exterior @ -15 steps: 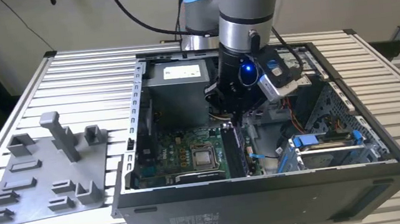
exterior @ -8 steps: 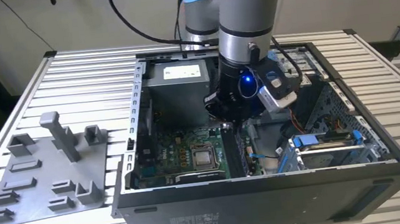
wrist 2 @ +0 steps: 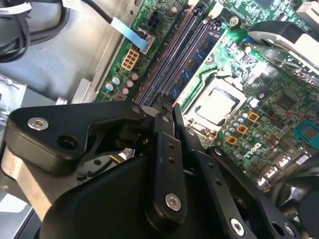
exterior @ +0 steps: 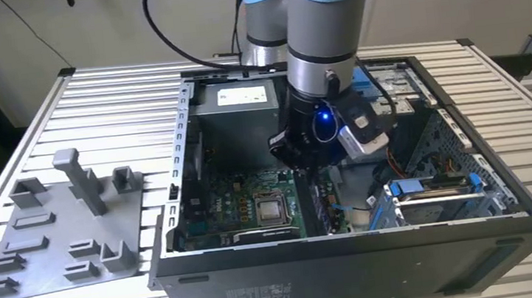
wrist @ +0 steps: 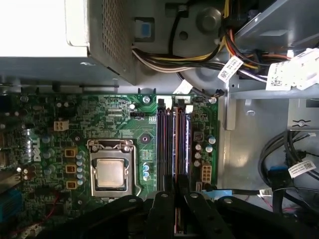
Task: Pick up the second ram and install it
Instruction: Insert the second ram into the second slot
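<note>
Entry: claw inside the open computer case (exterior: 358, 265), which sits on a slatted table (exterior: 111, 91).

1. Claw (wrist: 175, 186) hangs low over the motherboard (wrist: 124, 119), directly above the bank of 4 memory slots (wrist: 174, 144). In the second wrist view the 2 black fingers (wrist 2: 164, 149) are drawn together to a thin gap at the near end of the slots.
2. Claw state: clenched. The fingers appear to pinch the upper edge of the second ram (wrist: 181, 144). The contact itself is partly hidden by the finger links, so this grip is read with some doubt.
3. The second ram stands on edge in a slot and runs straight out ahead of the fingertips. It is a dark strip with a reddish line beside it. Cannot tell whether it is fully seated.
4. The square silver processor (wrist: 109, 174) lies flat in its socket, to one side of the claw and just beside the slots.
5. The power supply box (wrist: 35, 25) and a bundle of coloured cables (wrist: 164, 57) lie beyond the far end of the slots from the claw.
6. The grey fixture plate (exterior: 58, 237) with upright posts lies outside the case, well apart from the claw.
</note>
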Available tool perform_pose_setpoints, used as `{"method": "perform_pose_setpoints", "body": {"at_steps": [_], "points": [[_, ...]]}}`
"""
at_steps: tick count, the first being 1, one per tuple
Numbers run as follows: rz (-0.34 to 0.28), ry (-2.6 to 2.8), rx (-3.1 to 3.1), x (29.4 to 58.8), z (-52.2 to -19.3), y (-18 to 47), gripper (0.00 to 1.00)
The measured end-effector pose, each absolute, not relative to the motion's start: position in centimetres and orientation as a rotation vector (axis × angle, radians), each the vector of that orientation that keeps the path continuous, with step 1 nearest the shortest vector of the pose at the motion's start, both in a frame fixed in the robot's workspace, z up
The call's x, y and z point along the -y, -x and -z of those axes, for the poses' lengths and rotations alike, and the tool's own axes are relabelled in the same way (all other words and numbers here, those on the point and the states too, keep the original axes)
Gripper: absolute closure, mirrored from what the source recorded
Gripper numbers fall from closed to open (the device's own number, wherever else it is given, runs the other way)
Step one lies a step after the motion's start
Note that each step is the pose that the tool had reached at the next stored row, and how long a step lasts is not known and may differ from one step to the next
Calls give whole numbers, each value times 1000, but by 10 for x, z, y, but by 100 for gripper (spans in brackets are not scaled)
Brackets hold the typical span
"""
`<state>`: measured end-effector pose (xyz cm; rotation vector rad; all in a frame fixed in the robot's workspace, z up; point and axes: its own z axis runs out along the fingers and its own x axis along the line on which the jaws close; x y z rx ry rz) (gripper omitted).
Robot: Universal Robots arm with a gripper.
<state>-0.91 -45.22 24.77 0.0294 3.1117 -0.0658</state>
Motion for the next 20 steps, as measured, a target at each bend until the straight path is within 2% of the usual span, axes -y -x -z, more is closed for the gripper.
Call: {"method": "perform_pose_setpoints", "body": {"at_steps": [9,20], "points": [[66,-29,-3112,452,-232,14,86],[66,-31,-3112,459,-229,14,86]]}}
